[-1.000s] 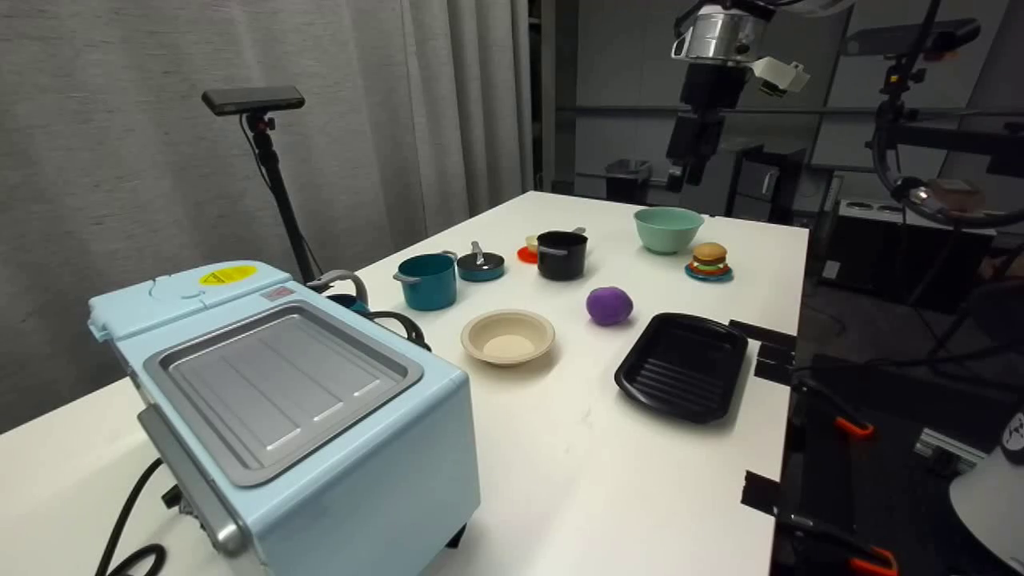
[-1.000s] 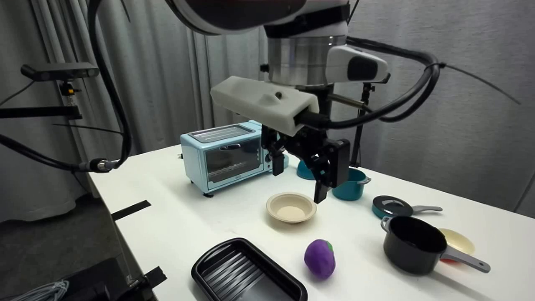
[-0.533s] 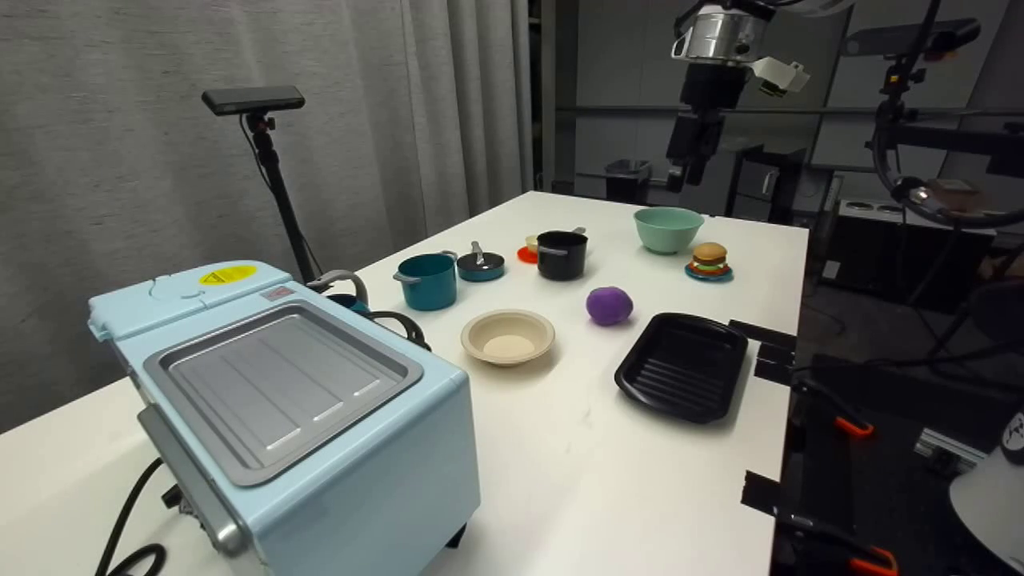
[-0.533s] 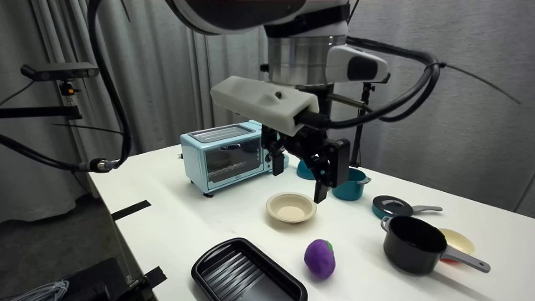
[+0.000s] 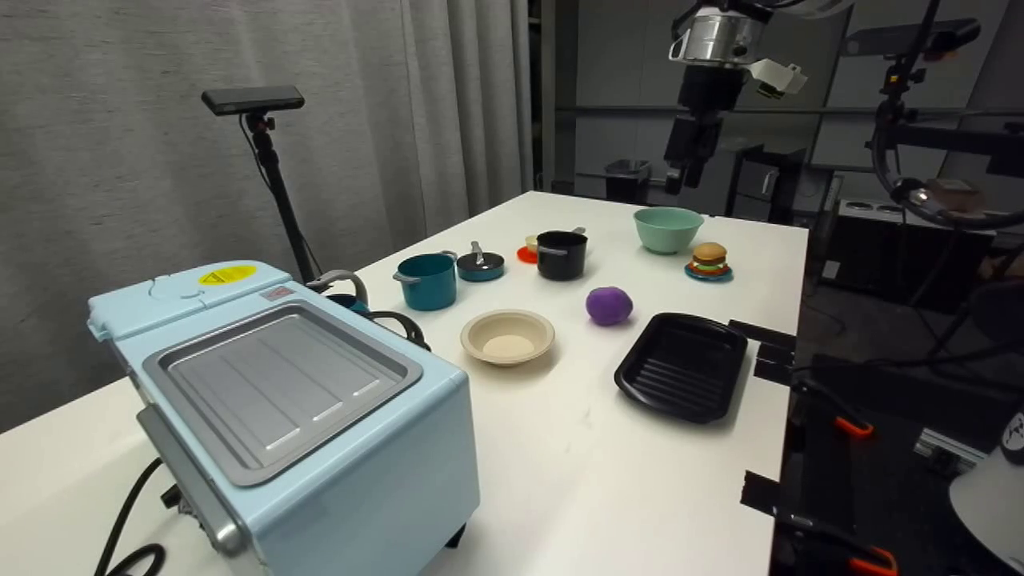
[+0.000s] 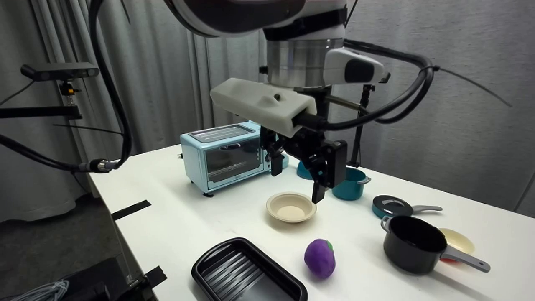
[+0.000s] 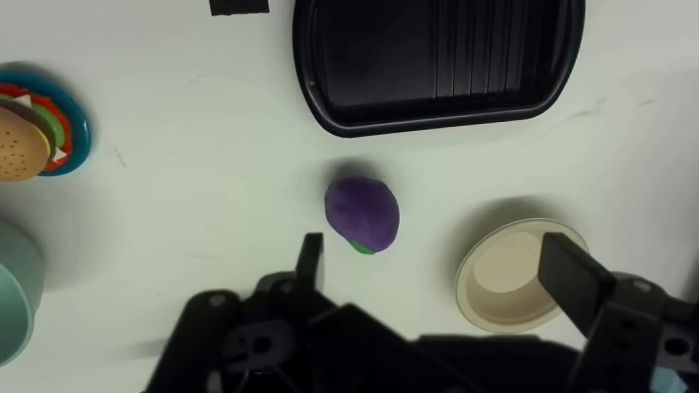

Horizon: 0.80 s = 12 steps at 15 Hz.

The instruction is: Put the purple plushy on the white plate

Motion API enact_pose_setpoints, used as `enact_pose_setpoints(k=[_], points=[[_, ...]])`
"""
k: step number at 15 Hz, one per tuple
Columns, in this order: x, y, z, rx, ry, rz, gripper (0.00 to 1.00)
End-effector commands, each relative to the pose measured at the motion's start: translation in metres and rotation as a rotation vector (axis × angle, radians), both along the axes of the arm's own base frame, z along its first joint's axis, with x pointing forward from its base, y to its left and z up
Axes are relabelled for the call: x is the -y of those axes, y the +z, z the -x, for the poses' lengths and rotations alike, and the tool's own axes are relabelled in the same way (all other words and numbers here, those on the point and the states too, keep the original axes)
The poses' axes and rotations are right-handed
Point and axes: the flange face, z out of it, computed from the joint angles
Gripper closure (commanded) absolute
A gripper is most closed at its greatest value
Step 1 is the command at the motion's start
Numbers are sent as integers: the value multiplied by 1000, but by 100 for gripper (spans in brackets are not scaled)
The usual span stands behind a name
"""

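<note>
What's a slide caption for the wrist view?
Open, empty gripper above the table, partly hiding the white plate; purple plushy lies apart from plate and black tray.

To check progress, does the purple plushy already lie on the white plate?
No, the wrist view shows the purple plushy on the table, apart from the white plate.

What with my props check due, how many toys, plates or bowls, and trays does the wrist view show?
Toys: 2 (purple plushy, burger)
Plates or bowls: 3 (white plate, blue plate, green bowl, partly cut off)
Trays: 1 (black tray)
Total: 6
</note>
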Motion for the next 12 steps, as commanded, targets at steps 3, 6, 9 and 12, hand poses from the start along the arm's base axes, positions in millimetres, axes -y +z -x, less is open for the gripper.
enact_pose_setpoints(k=[3, 6, 9, 12], points=[[-16, -77, -50, -24, 2, 6, 0], [-19, -115, -80, -10, 1, 43, 0], [-14, -154, -106, -34, 10, 81, 0], [-10, -190, -121, -65, 17, 102, 0]])
